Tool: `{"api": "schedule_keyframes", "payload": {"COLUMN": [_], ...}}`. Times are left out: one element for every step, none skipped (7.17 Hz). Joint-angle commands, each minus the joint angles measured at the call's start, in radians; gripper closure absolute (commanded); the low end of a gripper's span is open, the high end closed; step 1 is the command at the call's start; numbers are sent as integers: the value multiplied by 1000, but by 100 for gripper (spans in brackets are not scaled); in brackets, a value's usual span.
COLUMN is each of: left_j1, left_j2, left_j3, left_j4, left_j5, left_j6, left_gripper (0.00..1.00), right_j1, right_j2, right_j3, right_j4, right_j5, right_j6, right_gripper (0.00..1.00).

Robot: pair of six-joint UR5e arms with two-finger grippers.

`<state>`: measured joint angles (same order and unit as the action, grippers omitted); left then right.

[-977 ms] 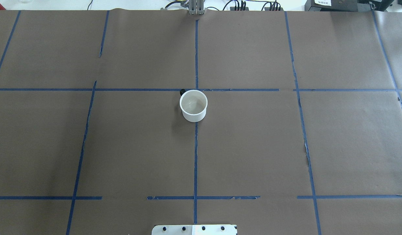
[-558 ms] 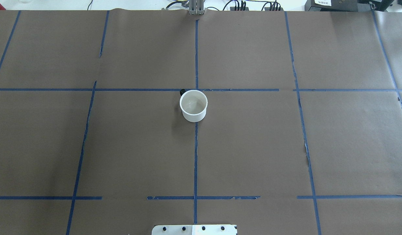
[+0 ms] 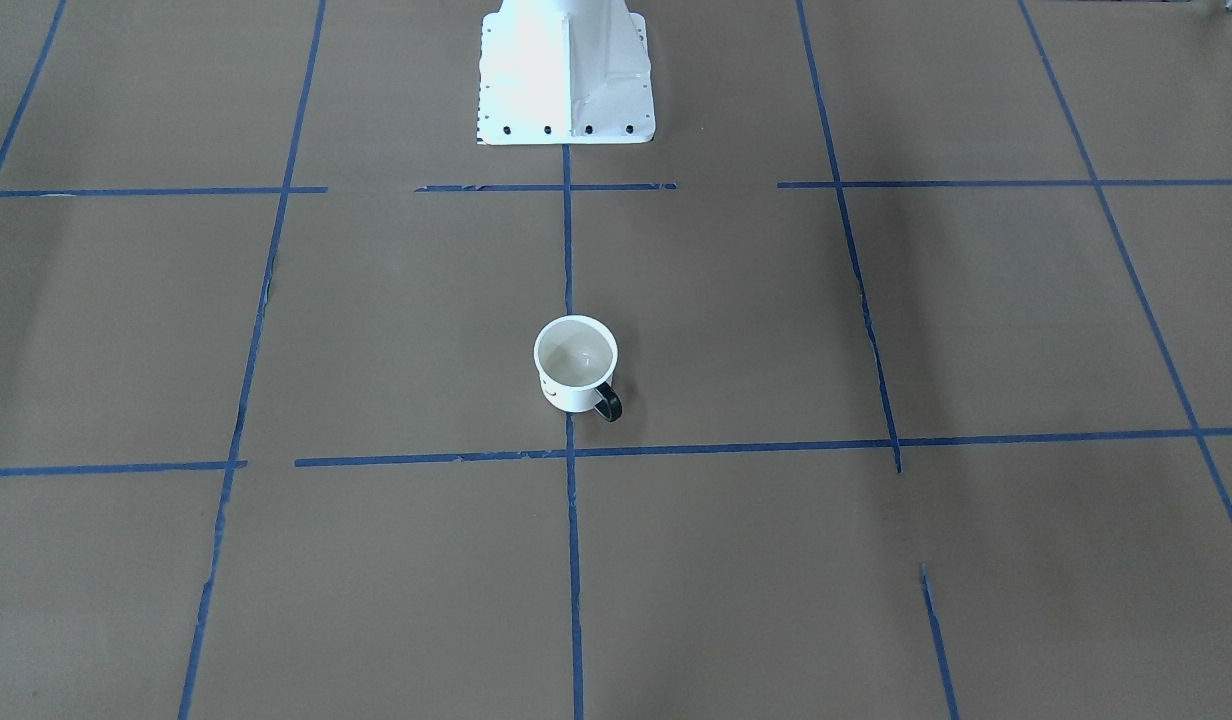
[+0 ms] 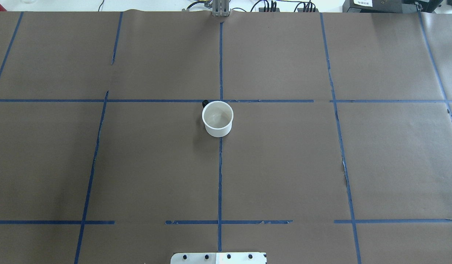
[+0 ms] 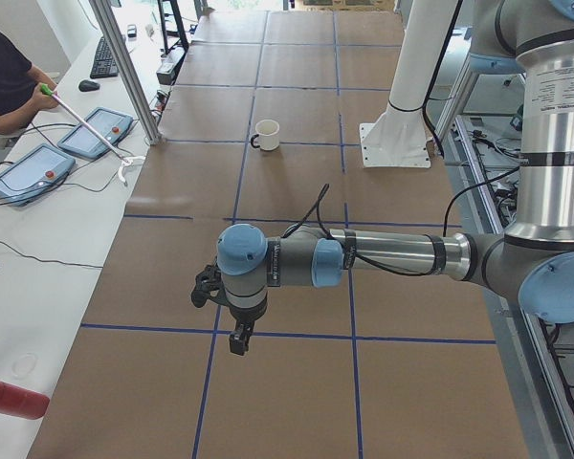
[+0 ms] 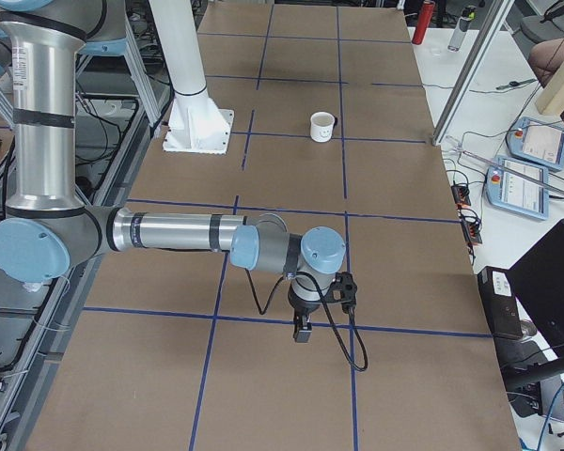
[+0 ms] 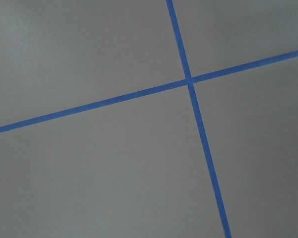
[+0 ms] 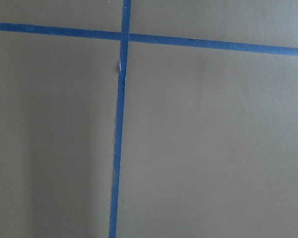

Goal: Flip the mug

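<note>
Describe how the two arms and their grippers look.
The left arm and right arm match: silver tubes, pale-blue joint caps, dark grey rings, small lettering on the upright segments. The left gripper and right gripper are small and black. A thin black cable loops along each wrist.

Mug [image 3: 574, 362]: white enamel-look, glossy, smooth inside w/ soft sheen; its handle [image 3: 612, 410] dark & shiny; table cover [image 4: 284, 165]: brown paper, matt, a bit wavy at far edge; blue tape [image 4: 220, 183] grid on it: thin, matt, torn & ragged in spots; base plate [image 3: 566, 90]: white painted metal, glossy w/ strong glare; left arm [image 5: 392, 255]: forearm tube silver metal, satin sheen; joint caps [image 5: 241, 251] pale blue plastic, smooth; right arm [image 6: 174, 230]: same silver tube & blue caps; frame post [image 5: 124, 67]: bare aluminium-look, dull sheen.
</note>
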<state>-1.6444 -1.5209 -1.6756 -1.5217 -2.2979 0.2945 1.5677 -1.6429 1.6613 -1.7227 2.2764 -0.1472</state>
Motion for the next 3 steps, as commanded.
{"api": "schedule_keyframes", "payload": {"left_j1": [0,0,0], "left_j2": [-1,-1,-1], "left_j3": [-3,-7,-13], "left_j4": [0,0,2], "left_j5": [0,1,1], "left_j6": [0,0,-2], "left_gripper": [0,0,0], "right_j1": [0,0,0], "right_j2": [0,0,0], "right_j3": [0,0,0], "right_j4": [0,0,0], "right_j5": [0,0,0], "right_j6": [0,0,0], "right_gripper": [0,0,0]}}
